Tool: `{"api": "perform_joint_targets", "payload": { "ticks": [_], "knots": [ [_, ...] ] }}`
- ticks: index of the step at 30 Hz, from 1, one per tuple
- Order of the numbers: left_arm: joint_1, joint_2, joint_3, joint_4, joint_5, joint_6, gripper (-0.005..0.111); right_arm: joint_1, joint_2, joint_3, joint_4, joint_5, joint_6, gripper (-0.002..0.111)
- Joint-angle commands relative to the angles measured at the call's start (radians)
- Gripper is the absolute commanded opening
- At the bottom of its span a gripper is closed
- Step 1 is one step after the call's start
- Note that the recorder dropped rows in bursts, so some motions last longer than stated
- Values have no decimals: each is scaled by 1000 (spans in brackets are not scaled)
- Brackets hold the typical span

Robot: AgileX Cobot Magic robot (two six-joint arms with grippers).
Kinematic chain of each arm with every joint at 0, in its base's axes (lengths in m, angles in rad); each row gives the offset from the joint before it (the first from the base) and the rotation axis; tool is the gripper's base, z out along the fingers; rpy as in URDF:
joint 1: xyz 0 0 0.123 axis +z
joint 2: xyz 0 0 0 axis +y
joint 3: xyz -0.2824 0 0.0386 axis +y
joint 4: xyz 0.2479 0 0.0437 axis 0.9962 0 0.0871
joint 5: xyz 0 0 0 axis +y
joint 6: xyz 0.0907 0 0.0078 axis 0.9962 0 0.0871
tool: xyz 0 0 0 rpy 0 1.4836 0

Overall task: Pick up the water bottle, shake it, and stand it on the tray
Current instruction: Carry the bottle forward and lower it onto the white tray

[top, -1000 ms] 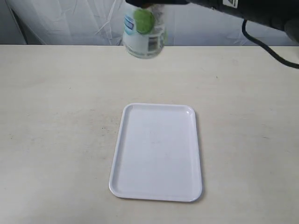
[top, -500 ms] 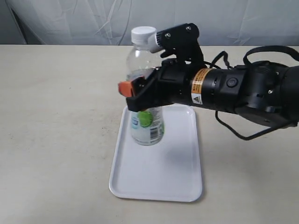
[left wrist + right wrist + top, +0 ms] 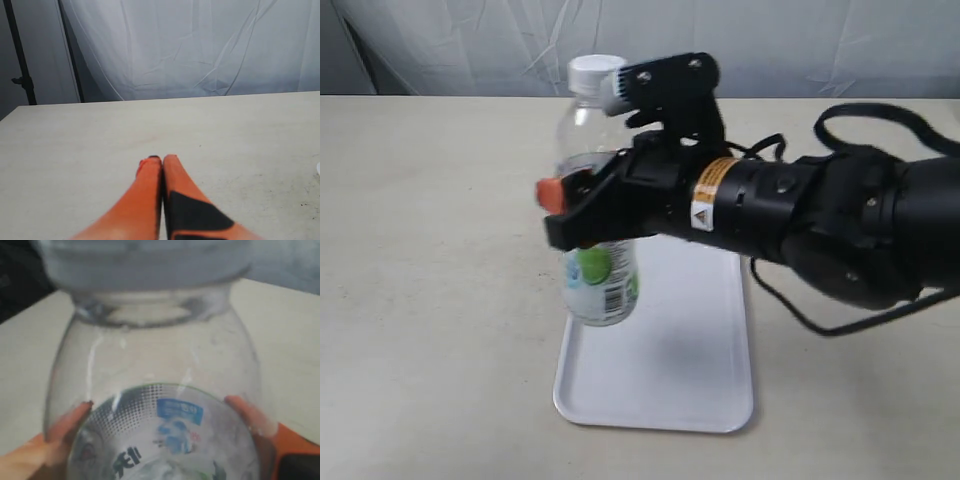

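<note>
Water bottle (image 3: 599, 286) is upright in the jaws of the right gripper (image 3: 560, 213), which clamp it around the upper part of the label. Its base is at the left rim of the tray (image 3: 692, 345); whether they touch is unclear. The left gripper (image 3: 160, 160) has its jaws pressed together, empty, over the surface (image 3: 75, 135).

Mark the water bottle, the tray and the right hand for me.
water bottle (image 3: 601, 283), exterior view, on its label.
tray (image 3: 692, 362), exterior view, on its bare floor.
right hand (image 3: 558, 212), exterior view, between its fingertips.
</note>
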Motion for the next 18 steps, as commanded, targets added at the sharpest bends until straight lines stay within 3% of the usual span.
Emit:
{"api": "perform_joint_targets", "payload": {
  "ticks": [1,8,15,18],
  "knots": [
    [-7,-4,4,0,-7,-3,2,57,-10,-6,82,-54,-164,-1],
    [-7,-4,4,0,-7,-3,2,-108,-10,-6,601,67,-612,-1],
    [-7,-4,4,0,-7,-3,2,-101,-14,-4,641,52,-619,-1],
    [-7,-4,4,0,-7,-3,2,-53,-16,32,641,-114,-619,-1]
  ]
}}
